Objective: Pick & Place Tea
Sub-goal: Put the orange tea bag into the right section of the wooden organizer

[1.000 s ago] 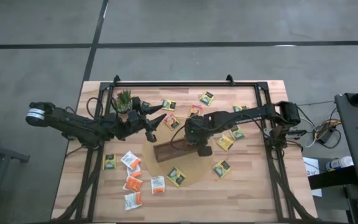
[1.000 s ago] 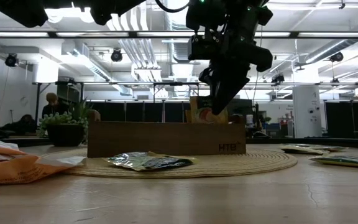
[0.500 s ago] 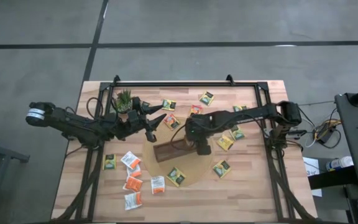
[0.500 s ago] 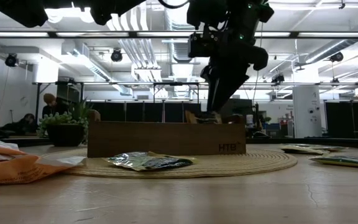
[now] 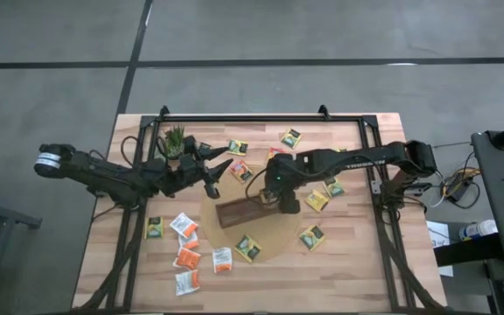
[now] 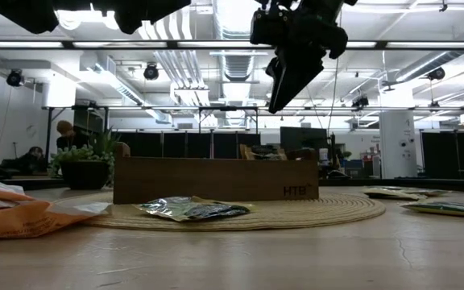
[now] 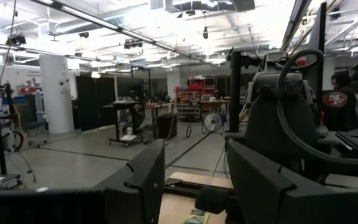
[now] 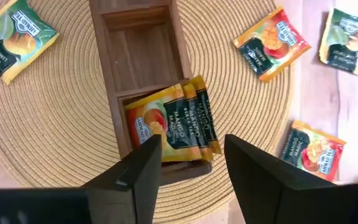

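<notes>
- Overhead view: the right gripper [image 5: 280, 193] hangs over one end of the wooden tray [image 5: 234, 213], which sits on a round woven mat [image 5: 274, 241] in the middle of the counter [image 5: 357, 262]. Tea sachets [image 5: 311, 236] lie scattered around the mat on all sides, so plenty of the task looks left to do. The left gripper [image 5: 218, 175] waits near the potted plant [image 5: 174, 140], clear of the tray, likely so as not to crowd the other arm.
- Low view: the right gripper [image 6: 284, 84] is well above the tray [image 6: 214, 179] with nothing between its fingers, and sachet edges [image 6: 264, 153] peek over the tray's rim. One more sachet [image 6: 190, 209] rests on the mat in front of the tray.
- Left wrist view: the fingers [image 7: 146, 180] stand wide apart, holding nothing and pointing out into the room, which fits an arm on standby.
- Right wrist view: the fingers [image 8: 143, 169] are spread and empty, straight above an end compartment holding a few mango sachets [image 8: 174, 121] stacked on a slant. The neighbouring compartment [image 8: 142, 45] is bare. Being open and lifted above them suggests a drop just completed; the loose sachets [image 8: 270, 42] beside the mat are the likely next picks.
</notes>
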### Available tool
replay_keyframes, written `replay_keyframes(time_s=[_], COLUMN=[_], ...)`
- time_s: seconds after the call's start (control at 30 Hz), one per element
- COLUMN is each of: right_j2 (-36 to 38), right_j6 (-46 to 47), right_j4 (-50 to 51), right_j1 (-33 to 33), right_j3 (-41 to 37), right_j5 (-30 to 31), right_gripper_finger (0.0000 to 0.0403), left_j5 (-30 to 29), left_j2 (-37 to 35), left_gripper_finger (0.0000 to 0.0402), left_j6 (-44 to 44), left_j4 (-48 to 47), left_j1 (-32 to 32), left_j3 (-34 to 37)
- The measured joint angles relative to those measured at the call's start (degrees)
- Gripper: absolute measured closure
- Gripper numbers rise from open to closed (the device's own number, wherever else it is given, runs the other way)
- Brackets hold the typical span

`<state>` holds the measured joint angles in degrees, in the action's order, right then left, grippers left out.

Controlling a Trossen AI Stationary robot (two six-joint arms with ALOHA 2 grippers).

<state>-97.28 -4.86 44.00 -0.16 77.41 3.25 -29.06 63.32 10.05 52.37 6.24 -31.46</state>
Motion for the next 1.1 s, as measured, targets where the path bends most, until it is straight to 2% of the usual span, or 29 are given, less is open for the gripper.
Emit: replay_keyframes(time_s=[0.27,0.63,0.87,1.1], right_j2=[2.2,2.7,2.7,2.7], right_j6=[-0.3,-0.7,-1.8,-3.8], right_j4=[-0.1,-0.3,-0.5,-1.4], right_j1=[0.0,0.0,0.0,-0.1], right_j3=[-2.8,-3.0,-3.0,-3.0], right_j5=[1.6,3.4,3.4,3.4], right_gripper_finger=[0.0237,0.0258,0.0272,0.0283], left_j5=[0.0,1.3,9.0,10.2], left_j2=[-8.3,-19.8,-24.3,-26.2], left_gripper_finger=[0.0234,0.0234,0.0234,0.0234], left_j6=[-2.4,-4.9,-6.2,-10.2], left_j4=[-12.8,-32.3,-45.1,-46.8], left_j1=[0.0,0.0,0.0,0.0], left_j3=[0.0,0.0,0.0,0.8])
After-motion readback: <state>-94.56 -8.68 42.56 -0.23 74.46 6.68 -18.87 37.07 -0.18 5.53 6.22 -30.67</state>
